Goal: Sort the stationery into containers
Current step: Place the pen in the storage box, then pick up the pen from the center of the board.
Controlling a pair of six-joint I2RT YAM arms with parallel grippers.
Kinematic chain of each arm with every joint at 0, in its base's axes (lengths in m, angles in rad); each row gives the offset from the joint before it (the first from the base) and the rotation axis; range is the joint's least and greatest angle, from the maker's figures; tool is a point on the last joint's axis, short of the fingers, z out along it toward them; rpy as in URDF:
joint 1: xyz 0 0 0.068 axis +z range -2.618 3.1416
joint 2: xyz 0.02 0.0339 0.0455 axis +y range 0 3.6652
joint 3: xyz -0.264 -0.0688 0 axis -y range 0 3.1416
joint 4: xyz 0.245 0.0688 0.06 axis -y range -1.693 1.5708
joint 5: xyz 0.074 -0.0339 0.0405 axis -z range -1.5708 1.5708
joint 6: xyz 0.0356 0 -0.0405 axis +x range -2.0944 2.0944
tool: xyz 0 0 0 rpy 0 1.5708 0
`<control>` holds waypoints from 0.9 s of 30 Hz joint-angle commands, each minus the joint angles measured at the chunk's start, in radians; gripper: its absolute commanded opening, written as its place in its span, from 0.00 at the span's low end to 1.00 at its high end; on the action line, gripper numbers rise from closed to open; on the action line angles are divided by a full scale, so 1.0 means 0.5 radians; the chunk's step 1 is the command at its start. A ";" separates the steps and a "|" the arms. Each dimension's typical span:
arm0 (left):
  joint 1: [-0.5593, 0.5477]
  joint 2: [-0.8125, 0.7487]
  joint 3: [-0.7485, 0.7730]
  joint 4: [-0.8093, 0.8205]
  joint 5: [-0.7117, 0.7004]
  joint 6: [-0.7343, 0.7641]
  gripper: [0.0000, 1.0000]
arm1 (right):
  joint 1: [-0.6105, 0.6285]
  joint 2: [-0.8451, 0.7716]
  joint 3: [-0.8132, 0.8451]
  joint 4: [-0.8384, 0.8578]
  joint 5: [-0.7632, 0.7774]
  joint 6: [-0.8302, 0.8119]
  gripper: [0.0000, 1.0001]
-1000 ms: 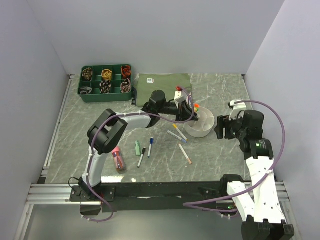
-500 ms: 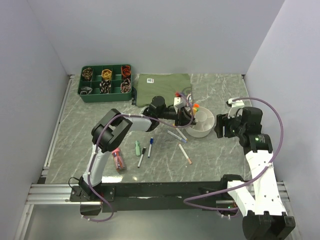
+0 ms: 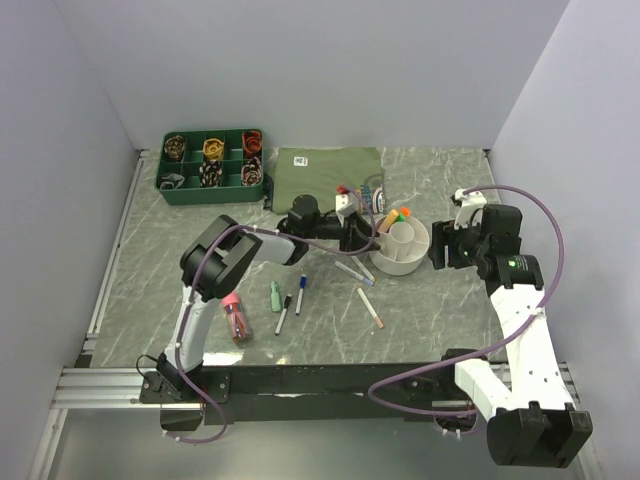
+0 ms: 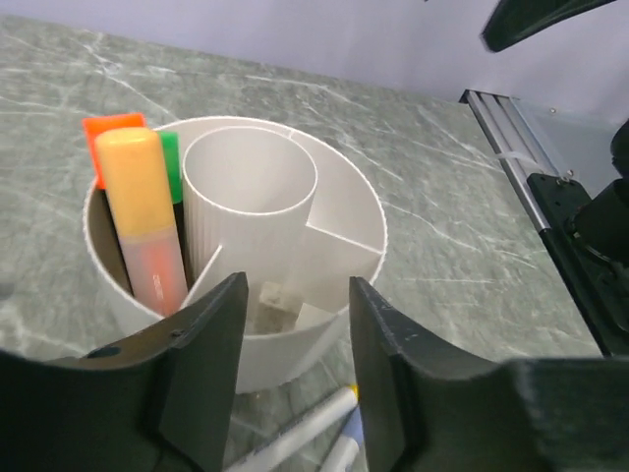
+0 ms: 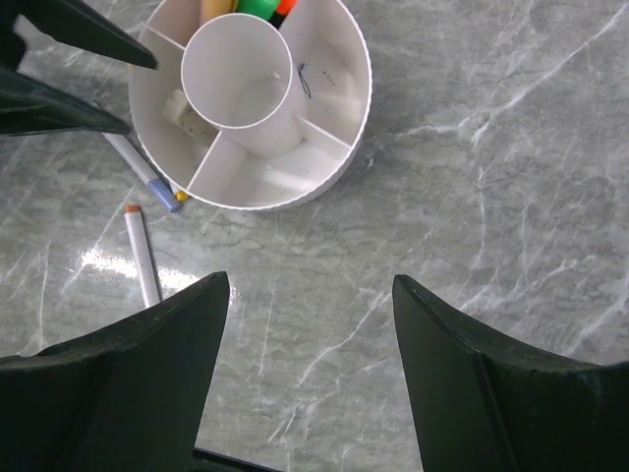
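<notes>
**Left arm backs off the organiser; three markers standing in it**

Change since a second ago: the left gripper [image 3: 356, 236] was over the near-left side of the organiser [image 3: 400, 265]. It has now drawn back leftward, so more of the rim shows from above. The right gripper [image 3: 449, 250] has barely moved.

Nearest the arm bases, loose on the marble table [image 3: 450, 320]:
- pink-capped tube [image 3: 236, 316], farthest left
- black pen [image 3: 283, 314], green highlighter [image 3: 275, 295] and blue-capped pen [image 3: 300, 294], close together
- orange-tipped white pen [image 3: 371, 307], lying alone to the right

Next out: two slim white pens [image 3: 356, 271] lie just beside the organiser's near-left wall.

Mid-table: the organiser stands upright between the two grippers.
- Central cup [image 4: 251, 197] is empty.
- One ring compartment holds a yellow highlighter [image 4: 147, 226]. An orange-capped marker [image 4: 111, 129] and a green-capped marker [image 4: 170, 157] stand behind it.
- A small pale item sits in another compartment; cannot tell what it is.

Left gripper [image 4: 293, 324]: fingers spread, nothing between them, level with the organiser's wall and just short of it.
Right gripper [image 5: 310, 324]: fingers wide apart and empty, on the organiser's right, clear of the rim.

Far side: olive cloth [image 3: 325, 170] lies flat. To its left is a green tray [image 3: 163, 163] with filled compartments.
</notes>
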 commanded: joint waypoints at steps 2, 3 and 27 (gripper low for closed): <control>0.045 -0.489 -0.094 -0.184 0.015 0.059 0.55 | -0.012 0.019 0.090 0.159 -0.058 0.078 0.75; 0.051 -0.639 -0.115 -0.313 -0.010 0.141 0.56 | -0.009 0.019 0.081 0.186 -0.071 0.084 0.75; 0.358 -0.923 -0.229 -3.465 -1.556 0.016 0.65 | 0.181 0.087 0.029 0.411 -0.099 0.124 0.76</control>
